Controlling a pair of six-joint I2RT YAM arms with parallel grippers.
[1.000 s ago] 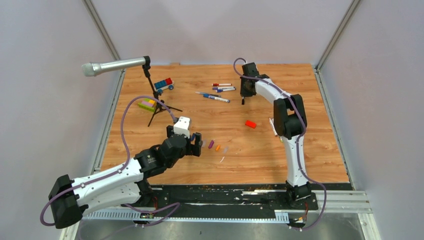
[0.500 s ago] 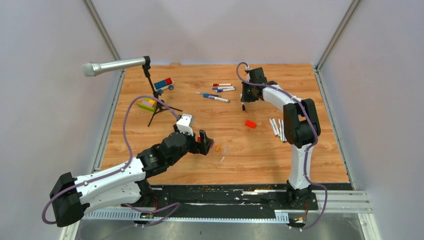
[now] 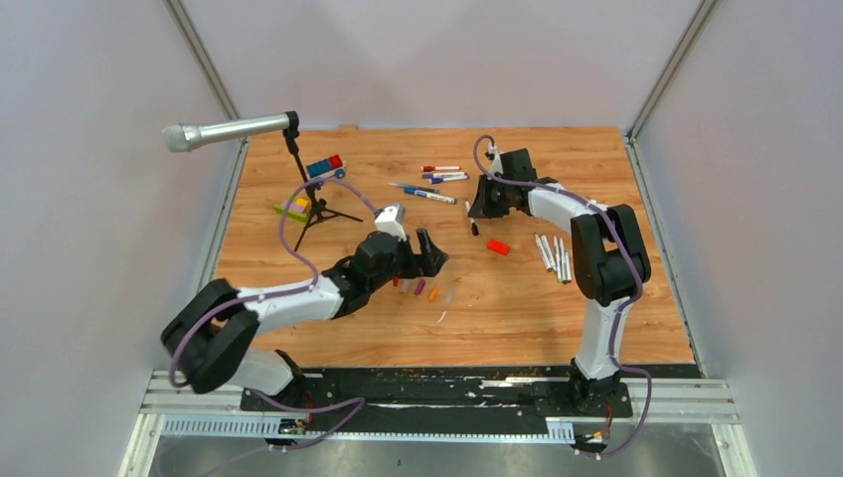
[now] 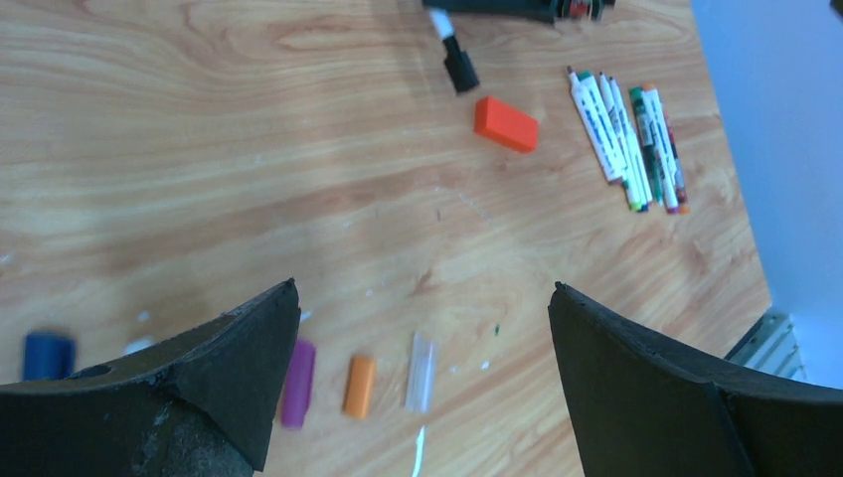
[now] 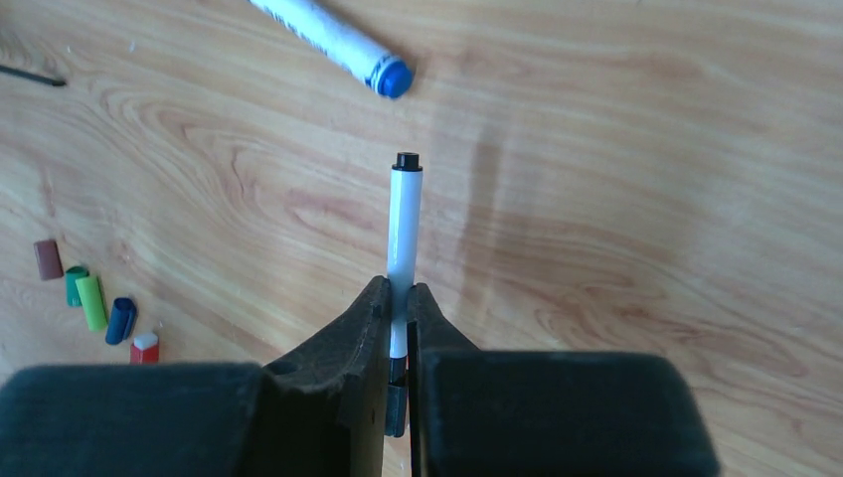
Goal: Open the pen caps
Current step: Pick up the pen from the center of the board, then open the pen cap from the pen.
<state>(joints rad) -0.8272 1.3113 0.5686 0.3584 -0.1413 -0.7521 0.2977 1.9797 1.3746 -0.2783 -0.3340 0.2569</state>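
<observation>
Fixed camera looks down from above; wrist cameras (close, low) share tabletop (image 3: 656, 308).

1. Wood-grain bench (image 3: 616, 298), evenly lit.
2. Plain pale lilac-grey walls (image 3: 427, 60) enclose it on three sides.
3. Aluminium posts (image 3: 205, 62) rise at the far corners.
4. Black plate (image 3: 447, 390) lies along the near edge.

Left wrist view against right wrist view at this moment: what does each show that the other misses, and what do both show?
Only the left wrist view: the open left gripper, the orange-red block, a bundle of pens, and the purple cap, orange cap and clear cap in a row. Only the right wrist view: a blue-ended pen and brown, green and red caps at its left edge. Both: the black-tipped pen clamped in the right gripper, and the wooden table.
</observation>
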